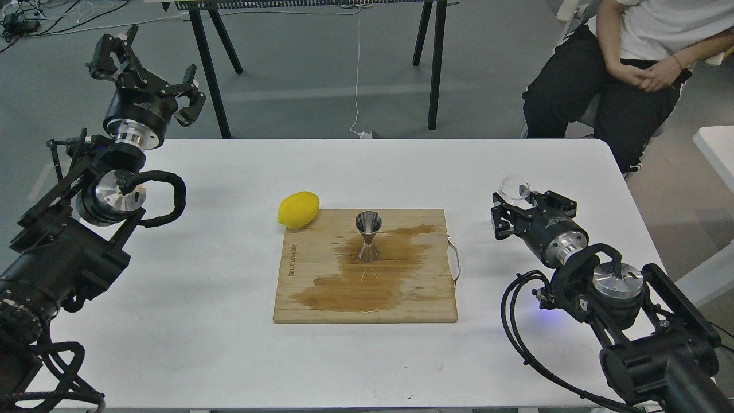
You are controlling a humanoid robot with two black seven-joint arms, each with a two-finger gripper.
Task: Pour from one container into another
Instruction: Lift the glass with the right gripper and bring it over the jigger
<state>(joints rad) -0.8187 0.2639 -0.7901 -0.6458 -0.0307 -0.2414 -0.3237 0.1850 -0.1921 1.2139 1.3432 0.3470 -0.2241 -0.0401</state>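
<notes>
- Head view: the right gripper (512, 209) sits low over the right side of the white table (189, 344), its fingers pointing left and somewhat toward the far edge.
- The right gripper is closed around a small clear glass cup (514, 187), which sticks up just past the fingertips; its round rim is visible, and what it holds, if anything, cannot be made out.
- To the left of the right gripper, well apart from it, a wooden cutting board (321, 304) lies flat on the table, with a thin metal handle (456, 261) on the edge nearest that gripper.
- A shiny steel jigger (369, 235) stands upright near the middle of the board, well to the left of the right gripper and a little nearer the camera than the glass cup.
- A dark wet stain (367, 281) spreads over the board around and in front of the jigger's foot.
- A yellow lemon (298, 209) rests at the far left corner of the board, beyond the jigger from the right gripper; it appears to touch the board's edge.
- The left gripper (150, 69) is raised beyond the far left corner of the table, its fingers spread apart and holding nothing.
- The lemon and the board lie well to the right of the left gripper and closer to the camera.
- A seated person (631, 57) is behind the table, beyond the right gripper.
</notes>
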